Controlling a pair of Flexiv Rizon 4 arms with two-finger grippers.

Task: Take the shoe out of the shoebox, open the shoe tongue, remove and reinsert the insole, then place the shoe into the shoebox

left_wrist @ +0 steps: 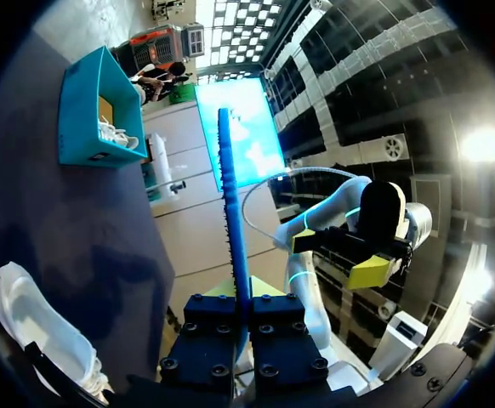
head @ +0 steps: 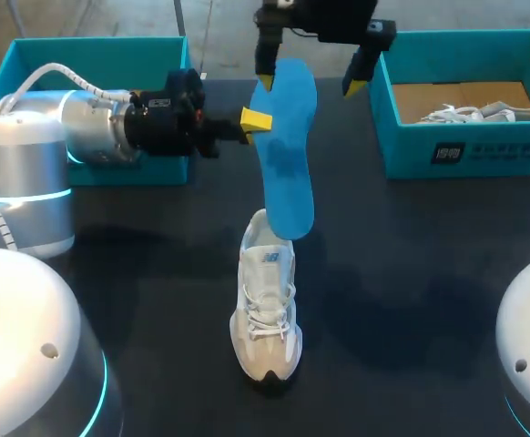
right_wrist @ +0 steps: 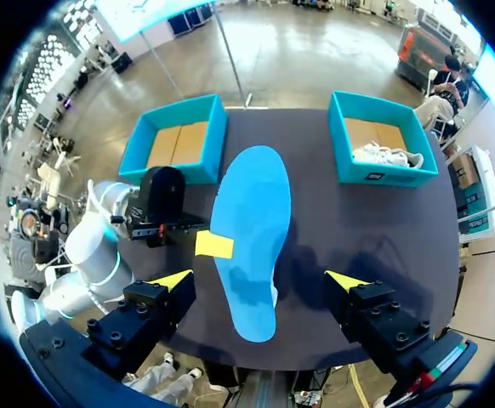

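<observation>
Table (head: 411,273), front middle: shoe (head: 267,309), toe toward the robot and heel toward the rear; the insole (head: 288,155) is above it, near end over the shoe's heel and far end running back toward the rear edge. Rear left: left shoebox (head: 92,50), partly behind the left arm, whose left gripper (head: 254,119) comes in from the left and clamps the insole's left edge. Rear middle: right gripper (head: 310,84), fingers spread either side of the insole's far end; rear right: right shoebox (head: 465,150), with a second shoe (head: 484,112) lying in it.
</observation>
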